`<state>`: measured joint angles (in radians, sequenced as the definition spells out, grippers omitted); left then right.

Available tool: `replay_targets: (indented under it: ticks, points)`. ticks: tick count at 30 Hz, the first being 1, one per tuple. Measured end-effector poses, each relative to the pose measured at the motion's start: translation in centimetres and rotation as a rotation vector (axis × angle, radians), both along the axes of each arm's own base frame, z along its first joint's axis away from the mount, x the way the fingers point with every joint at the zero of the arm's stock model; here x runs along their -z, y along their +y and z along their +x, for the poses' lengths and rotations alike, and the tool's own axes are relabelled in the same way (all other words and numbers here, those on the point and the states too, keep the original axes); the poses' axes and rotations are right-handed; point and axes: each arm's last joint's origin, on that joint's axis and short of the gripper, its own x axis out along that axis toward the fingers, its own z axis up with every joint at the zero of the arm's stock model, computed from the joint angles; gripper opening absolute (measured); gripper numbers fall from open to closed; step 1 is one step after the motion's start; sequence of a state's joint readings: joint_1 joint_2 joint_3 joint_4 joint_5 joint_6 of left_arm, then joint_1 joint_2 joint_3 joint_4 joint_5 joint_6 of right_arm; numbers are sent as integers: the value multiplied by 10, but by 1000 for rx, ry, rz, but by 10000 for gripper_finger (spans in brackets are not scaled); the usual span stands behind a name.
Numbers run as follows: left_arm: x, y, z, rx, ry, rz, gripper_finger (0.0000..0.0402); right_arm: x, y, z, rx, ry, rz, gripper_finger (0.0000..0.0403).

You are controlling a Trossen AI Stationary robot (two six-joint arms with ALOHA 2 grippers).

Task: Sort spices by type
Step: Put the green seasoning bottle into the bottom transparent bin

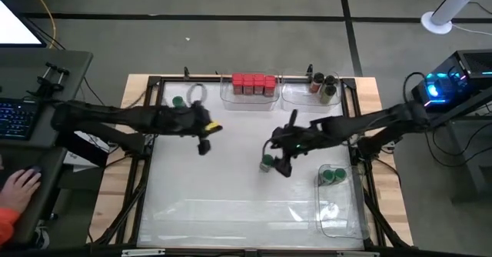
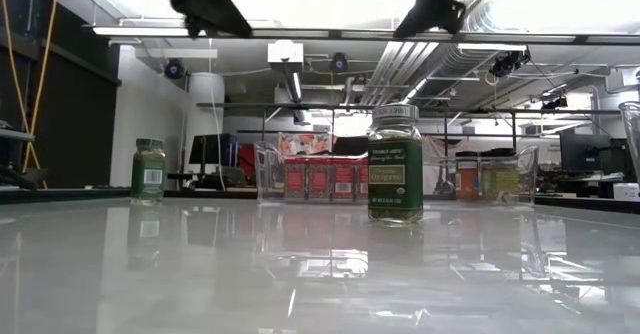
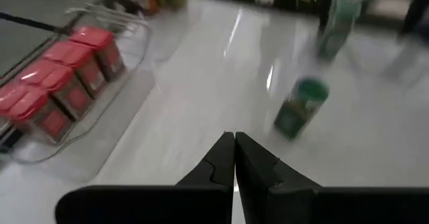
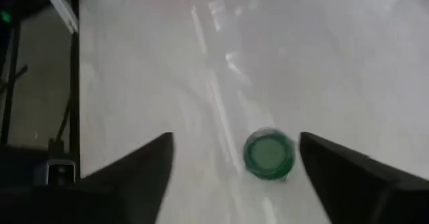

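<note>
A green-capped spice jar (image 1: 265,163) stands upright on the white table near its middle; in the low view the jar (image 2: 395,164) rests on its base. My right gripper (image 1: 281,165) hovers above it, open. In the right wrist view the round green cap (image 4: 268,155) shows from above between the spread fingers of my right gripper (image 4: 236,143), without touching them. My left gripper (image 1: 204,145) is shut and empty, raised over the table's left half; from the left gripper (image 3: 234,150) the same jar (image 3: 301,106) shows farther off. A second loose green-capped jar (image 1: 177,101) stands near the far left corner.
Against the far edge, a clear bin (image 1: 227,97) holds several red-capped jars (image 1: 252,83), and the bin beside it (image 1: 296,95) holds three dark-capped jars (image 1: 326,86). A clear bin (image 1: 338,211) by the right edge holds two green-capped jars (image 1: 332,175). A person's hand (image 1: 19,184) lies outside the table's left.
</note>
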<state>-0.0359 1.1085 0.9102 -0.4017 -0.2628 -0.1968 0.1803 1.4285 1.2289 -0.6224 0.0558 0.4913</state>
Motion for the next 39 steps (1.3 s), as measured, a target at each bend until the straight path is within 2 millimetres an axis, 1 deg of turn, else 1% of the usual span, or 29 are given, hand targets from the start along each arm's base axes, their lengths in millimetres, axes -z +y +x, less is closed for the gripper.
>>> replay_targets:
  ticks: [3,6,9,11,14,18,21,24,27,30,34,39]
  points:
    - [4,1,-16,-40,-36,-39,0,16,3,10,-19,58,-20,366]
    - [7,2,-23,-54,-40,-32,0,32,2,17,58,123,-52,394]
    - [7,3,-24,-48,-45,-5,0,48,3,27,115,159,-54,397]
    - [11,3,-23,-35,-17,15,0,60,5,34,127,182,-50,397]
    - [10,2,-22,-13,-18,39,0,77,7,41,131,239,-33,397]
    - [10,2,-21,26,-14,48,0,96,10,48,131,298,-7,397]
    - [9,1,-22,54,-17,44,0,105,10,51,135,320,-16,394]
    - [9,0,-22,69,-18,34,0,111,9,53,152,329,-42,379]
    - [9,0,-22,75,-20,30,0,112,8,52,200,330,-76,345]
    - [8,0,-21,74,-31,30,0,111,6,52,224,322,-112,291]
    - [3,0,-18,64,-92,16,0,112,6,51,209,342,-115,196]
    - [-7,0,-13,58,-214,6,0,107,7,47,118,366,-97,193]
